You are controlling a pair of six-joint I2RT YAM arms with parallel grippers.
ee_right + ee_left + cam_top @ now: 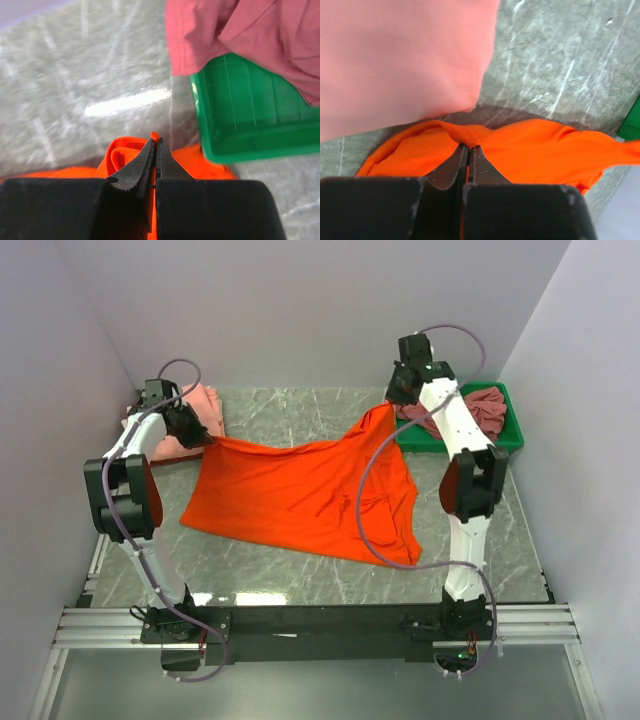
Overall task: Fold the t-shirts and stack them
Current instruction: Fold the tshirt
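Pinched shut on one corner of the orange shirt with the left tool, elbow bent high, wrist low beside the pink shirt at the far left of the counter. Clamped likewise on the opposite corner with the right tool, held higher, next to the green bin of mauve shirts. Sagging between the two, lower part spread flat on the counter.

We record bright, even overhead light, soft shadows. Glare streak on table at 10 o'clock, right wrist; pink shirt blurred, left wrist.
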